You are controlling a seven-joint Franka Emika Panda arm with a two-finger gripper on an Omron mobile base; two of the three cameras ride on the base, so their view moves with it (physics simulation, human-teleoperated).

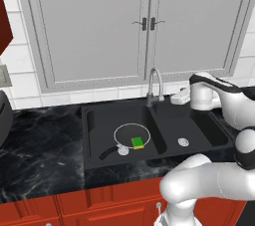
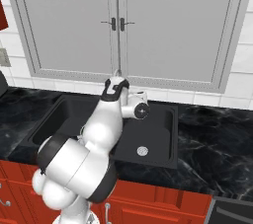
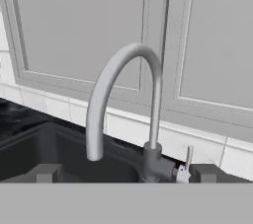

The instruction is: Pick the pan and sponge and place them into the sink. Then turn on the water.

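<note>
No readable writing or brand mark is showing on anything in these views. The pan (image 1: 130,136) is lying flat in the left bowl of the sink (image 1: 94,120), a round, shallow shape with a dark inside and a thin silver rim; its short black handle is pointing toward the near left, so its long axis is running diagonally from near left to far right. The sponge (image 1: 137,143), a small rectangle with a bright green top and a yellow layer showing at its edge, is resting inside the pan on its near right part, just beside the round silver drain. The sink is a matte black double basin sunk into a dark, marbled surface (image 1: 40,155) above red cabinet fronts. The faucet (image 3: 123,94) is rising at the far edge between the two bowls, a smooth grey metal gooseneck arching forward over the sink, with a thin lever at its base on the right. The gripper (image 3: 126,173) is hovering close in front of the faucet base, its jaws standing wide apart and holding nothing.
</note>
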